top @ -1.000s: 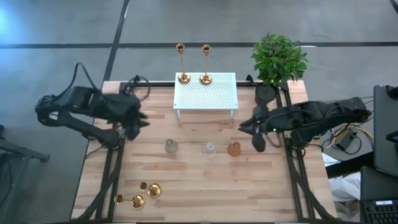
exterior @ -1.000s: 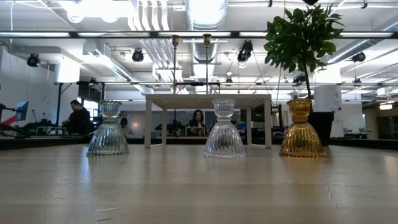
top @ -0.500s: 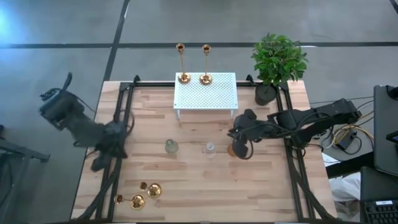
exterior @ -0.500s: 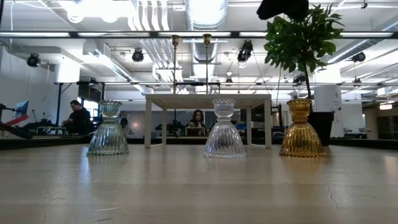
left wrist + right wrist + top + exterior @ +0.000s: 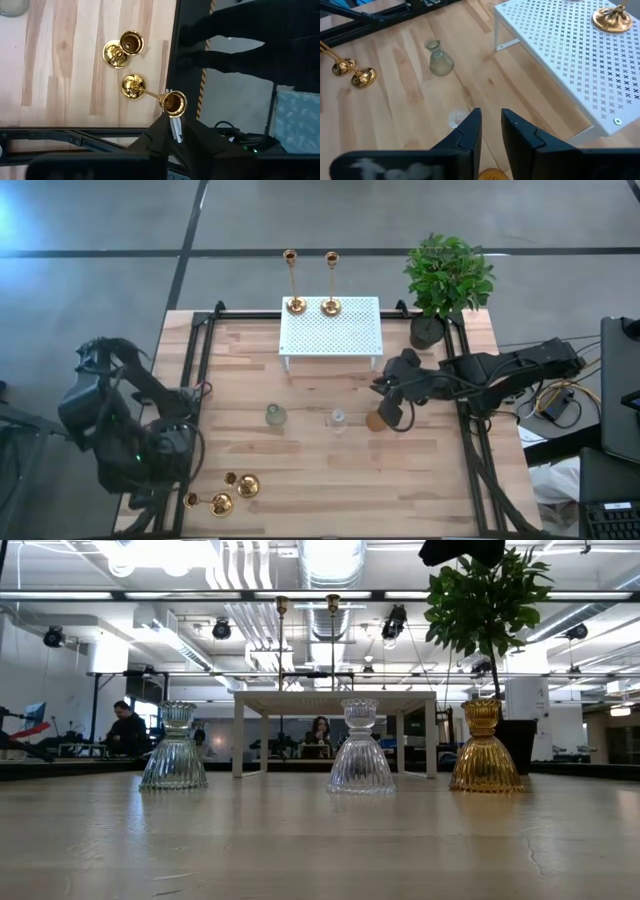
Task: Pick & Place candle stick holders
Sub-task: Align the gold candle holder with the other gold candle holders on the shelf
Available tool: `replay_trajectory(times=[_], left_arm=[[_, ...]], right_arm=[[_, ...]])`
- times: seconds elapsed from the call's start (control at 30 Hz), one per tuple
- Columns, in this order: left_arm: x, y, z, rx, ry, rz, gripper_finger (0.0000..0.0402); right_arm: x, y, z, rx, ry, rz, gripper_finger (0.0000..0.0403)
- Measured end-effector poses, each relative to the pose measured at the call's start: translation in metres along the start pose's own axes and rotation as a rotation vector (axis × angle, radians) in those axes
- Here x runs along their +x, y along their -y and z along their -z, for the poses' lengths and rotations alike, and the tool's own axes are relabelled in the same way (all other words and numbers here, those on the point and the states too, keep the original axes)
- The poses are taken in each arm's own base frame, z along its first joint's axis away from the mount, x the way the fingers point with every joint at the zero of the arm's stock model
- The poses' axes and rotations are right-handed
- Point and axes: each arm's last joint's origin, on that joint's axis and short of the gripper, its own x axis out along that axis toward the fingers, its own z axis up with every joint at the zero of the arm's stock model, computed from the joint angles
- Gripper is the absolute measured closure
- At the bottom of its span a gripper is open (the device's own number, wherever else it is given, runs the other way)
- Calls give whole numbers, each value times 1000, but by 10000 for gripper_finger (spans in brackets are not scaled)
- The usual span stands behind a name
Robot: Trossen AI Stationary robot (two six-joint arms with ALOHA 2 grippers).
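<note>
Your left gripper (image 5: 175,131) has swung down to the standing candle stick holders (image 5: 222,494), nearly closed; right gripper (image 5: 490,131) hovers slightly parted.

Glossy brass candle stick holders (image 5: 131,70) stand on the matt pale wood table (image 5: 300,480) near ribbed glass vases (image 5: 361,747).

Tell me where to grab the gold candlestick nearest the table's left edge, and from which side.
Probably the thin stem, midway between flared base and top cup. The candlestick stands upright, so close on it level from the left-edge side, where the left hand is; the other candlestick crowds its far side.
</note>
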Motion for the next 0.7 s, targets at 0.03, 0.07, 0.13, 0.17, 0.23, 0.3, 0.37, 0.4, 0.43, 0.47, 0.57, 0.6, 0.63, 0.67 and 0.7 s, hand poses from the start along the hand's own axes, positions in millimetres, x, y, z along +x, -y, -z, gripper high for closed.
replay_trajectory(times=[0.03, 0.07, 0.13, 0.17, 0.23, 0.3, 0.37, 0.4, 0.43, 0.47, 0.57, 0.6, 0.63, 0.67, 0.7], left_arm=[[3, 2, -1, -2, -4, -9, 337], [6, 4, -1, -7, -10, -16, 328], [10, 6, -2, -17, -14, -27, 309], [11, 7, -3, -21, -15, -28, 299], [11, 9, -3, -41, -25, -24, 280], [12, 10, -3, -62, -32, -18, 261], [14, 11, -3, -81, -39, -14, 242], [14, 12, -3, -84, -43, -15, 233], [15, 12, -3, -86, -44, -13, 225], [16, 13, -3, -86, -43, -8, 218], [21, 16, -5, -86, -42, -4, 200], [23, 17, -5, -86, -45, -12, 197], [27, 19, -6, -83, -48, -22, 195], [30, 21, -6, -73, -51, -30, 194], [33, 23, -6, -68, -58, -38, 194]], right_arm=[[-1, 1, 0, 1, 2, -1, 330], [-2, 1, 0, 0, 1, -1, 328], [-2, 1, 0, -2, 0, 0, 327], [-2, 1, 0, -2, 0, 0, 326], [-2, 1, 0, -2, 1, -1, 325], [-3, 1, 0, -1, 2, -2, 327], [-3, 1, 0, -1, 2, -2, 330], [-3, 2, 0, -1, 1, -2, 332], [-2, 2, 0, -1, 1, -2, 334], [-2, 2, 0, -2, 1, -2, 336], [-2, 2, 1, -4, -4, 1, 340], [-1, 2, 2, -6, -8, 4, 341], [-1, 2, 3, -7, -12, 6, 342], [-1, 3, 3, -10, -17, 10, 343], [0, 3, 4, -12, -21, 12, 344]])
